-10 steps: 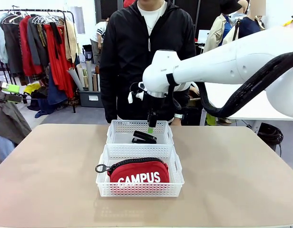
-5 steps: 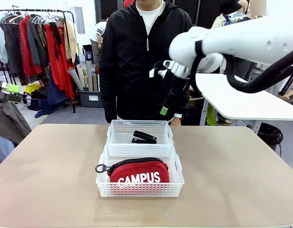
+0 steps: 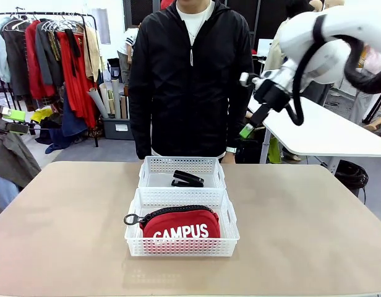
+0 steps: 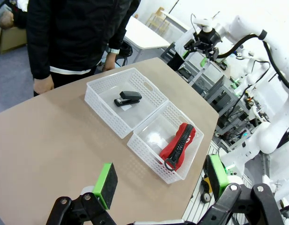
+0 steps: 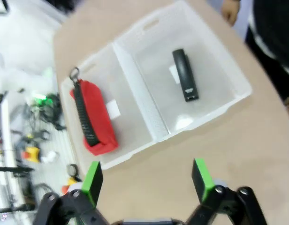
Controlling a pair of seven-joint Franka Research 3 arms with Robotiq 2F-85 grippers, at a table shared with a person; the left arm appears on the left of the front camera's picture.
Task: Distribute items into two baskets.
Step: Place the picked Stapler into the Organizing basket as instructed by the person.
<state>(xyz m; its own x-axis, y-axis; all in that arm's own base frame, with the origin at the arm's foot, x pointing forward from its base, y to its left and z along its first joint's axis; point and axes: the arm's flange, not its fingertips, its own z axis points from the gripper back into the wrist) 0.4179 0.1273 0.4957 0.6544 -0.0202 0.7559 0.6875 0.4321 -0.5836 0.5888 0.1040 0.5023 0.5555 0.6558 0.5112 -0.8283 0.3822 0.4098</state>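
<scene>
Right gripper (image 3: 248,127) left the far basket (image 3: 182,171). It lifted away toward 2 o'clock, now high above the table (image 3: 314,235), empty.

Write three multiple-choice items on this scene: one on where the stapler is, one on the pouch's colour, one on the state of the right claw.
1. Where does the black stapler lie?
A. In the far basket, nearer the person
B. In the near basket with the pouch
C. On the bare table

2. What colour is the pouch?
A. Blue
B. Red
C. Yellow

3. How is the right claw?
A. Shut on the stapler
B. Shut on the pouch
C. Open, holding nothing

Key: 1 A, the front view shows it in the basket by the person. 2 B, red with white CAMPUS lettering. 3 C, the right wrist view shows its green pads apart with nothing between them.
</scene>
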